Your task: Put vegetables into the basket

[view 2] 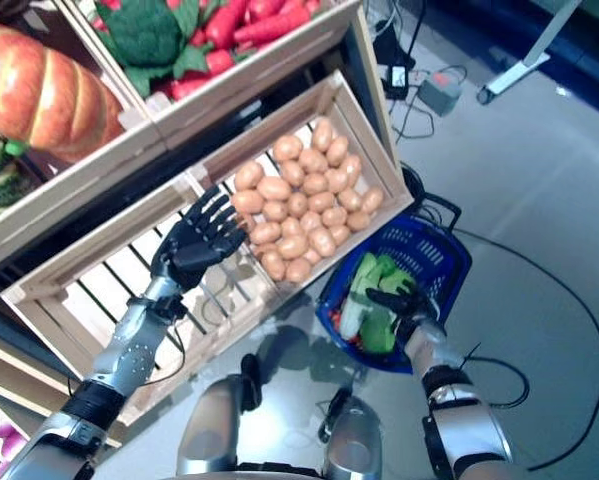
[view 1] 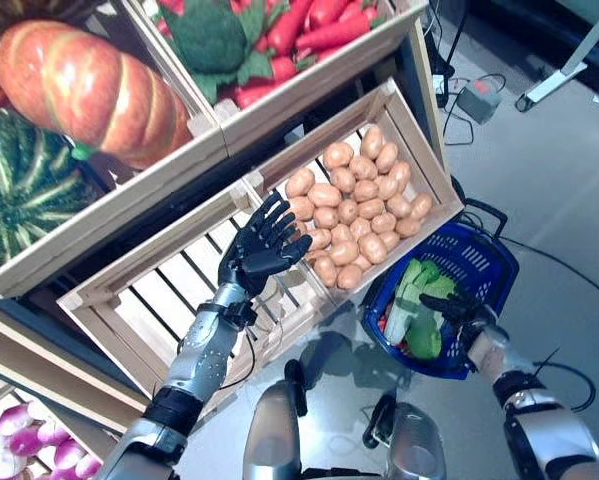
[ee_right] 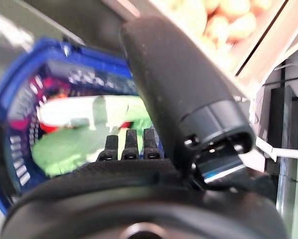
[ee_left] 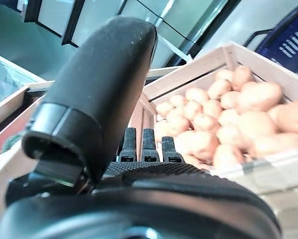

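1. Nearest: right hand [view 1: 457,308], fingers stretched out flat, gripping nothing, over near rim of blue basket [view 1: 484,258] on floor.
2. Inside basket: green leafy vegetables [view 1: 417,300], something red beneath.
3. Left hand [view 1: 263,243], fingers spread and empty, above divider between empty slatted crate [view 1: 169,290] and potato crate [view 1: 419,140].
4. Potatoes [view 1: 354,210] heaped just beyond fingertips.
5. Upper shelf: pumpkin [view 1: 84,90], broccoli [view 1: 207,35], red peppers [view 1: 314,25].

You have a grey floor [view 1: 559,170] carrying the blue basket [view 1: 479,262] at near right, a tilted wooden crate stand [view 1: 129,290] to its left, and a small grey box [view 1: 476,100] farther off.
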Robot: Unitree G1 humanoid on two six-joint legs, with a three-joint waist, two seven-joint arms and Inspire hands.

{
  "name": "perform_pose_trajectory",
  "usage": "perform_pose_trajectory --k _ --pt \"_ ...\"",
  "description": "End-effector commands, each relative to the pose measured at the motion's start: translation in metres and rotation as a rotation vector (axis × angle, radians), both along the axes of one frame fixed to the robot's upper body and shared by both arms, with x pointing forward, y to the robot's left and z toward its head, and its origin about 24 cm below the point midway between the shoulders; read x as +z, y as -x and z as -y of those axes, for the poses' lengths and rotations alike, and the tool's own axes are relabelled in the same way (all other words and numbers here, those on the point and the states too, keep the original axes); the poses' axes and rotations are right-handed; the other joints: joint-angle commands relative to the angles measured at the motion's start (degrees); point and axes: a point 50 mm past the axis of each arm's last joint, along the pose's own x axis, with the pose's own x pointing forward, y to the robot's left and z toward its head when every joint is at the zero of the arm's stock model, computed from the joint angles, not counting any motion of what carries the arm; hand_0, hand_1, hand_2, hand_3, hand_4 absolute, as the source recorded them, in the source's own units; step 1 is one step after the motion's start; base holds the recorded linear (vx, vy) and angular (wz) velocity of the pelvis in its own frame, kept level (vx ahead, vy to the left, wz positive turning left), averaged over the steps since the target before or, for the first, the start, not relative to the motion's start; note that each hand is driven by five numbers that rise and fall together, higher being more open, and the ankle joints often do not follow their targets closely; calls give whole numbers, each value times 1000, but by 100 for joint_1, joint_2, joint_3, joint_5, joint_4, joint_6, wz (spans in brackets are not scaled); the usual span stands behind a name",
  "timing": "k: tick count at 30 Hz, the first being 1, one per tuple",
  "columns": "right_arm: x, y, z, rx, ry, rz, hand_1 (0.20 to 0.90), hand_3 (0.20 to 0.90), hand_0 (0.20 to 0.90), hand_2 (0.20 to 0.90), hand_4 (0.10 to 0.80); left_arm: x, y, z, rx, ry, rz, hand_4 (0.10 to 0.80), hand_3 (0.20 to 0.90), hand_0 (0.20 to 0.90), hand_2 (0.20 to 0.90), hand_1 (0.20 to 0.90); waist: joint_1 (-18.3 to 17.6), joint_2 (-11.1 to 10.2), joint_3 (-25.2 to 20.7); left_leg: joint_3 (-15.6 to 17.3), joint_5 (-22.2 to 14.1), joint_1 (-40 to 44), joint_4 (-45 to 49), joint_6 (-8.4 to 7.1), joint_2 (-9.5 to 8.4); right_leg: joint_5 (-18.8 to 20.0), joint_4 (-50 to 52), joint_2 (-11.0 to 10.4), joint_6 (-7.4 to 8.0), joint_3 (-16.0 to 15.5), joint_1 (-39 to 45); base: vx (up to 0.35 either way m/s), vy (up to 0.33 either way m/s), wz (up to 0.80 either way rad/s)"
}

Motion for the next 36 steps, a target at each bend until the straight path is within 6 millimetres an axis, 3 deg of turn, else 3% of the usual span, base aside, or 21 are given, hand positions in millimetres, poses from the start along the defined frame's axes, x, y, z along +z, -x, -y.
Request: perform_pose_trajectory --k 1,8,14,19,23,30,36 --pt "-4 8 -5 72 23 64 900 900 900 900 800 -10 16 3 -47 54 30 800 900 900 900 900 -10 -37 -949 98 -642 1054 -640 115 -306 787 -1348 422 -354 254 418 117 27 2" --pt "-45 56 -41 153 -73 -76 900 900 900 900 800 -63 48 6 -87 40 -156 800 900 900 900 900 -93 -21 -1318 236 -305 1701 -1709 66 -437 1234 -2405 595 -236 268 1006 77 26 2" --pt "-53 78 -84 256 -238 -45 900 900 900 900 800 -92 66 10 -109 -133 -284 800 900 900 900 900 -262 7 -1412 221 -305 1753 -1856 44 -463 1273 -2471 615 -181 260 1058 2 0 1" --pt "-63 95 -91 342 -217 -102 900 900 900 900 800 -112 77 10 -182 -249 -374 800 900 900 900 900 -356 36 -1419 192 -325 1780 -1856 55 -494 1229 -2471 609 -171 266 1092 6 1 4" --pt "-59 89 -92 368 -173 -48 900 900 900 900 800 -124 82 10 -138 -243 -445 800 900 900 900 900 -349 64 -1406 166 -310 1792 -1856 51 -503 1207 -2471 584 -175 230 1123 0 0 0" --pt "-22 65 -110 534 -104 297 900 900 900 900 800 -139 95 4 -21 -252 -537 800 900 900 900 900 -317 52 -1380 42 -290 1781 -1856 57 -530 1192 -2471 544 -169 200 1164 9 0 0" --pt "-16 62 -111 594 -71 356 900 900 900 900 800 -148 101 2 33 -282 -605 800 900 900 900 900 -257 3 -1370 -72 -307 1776 -1856 75 -546 1152 -2471 535 -173 171 1199 23 -6 5"
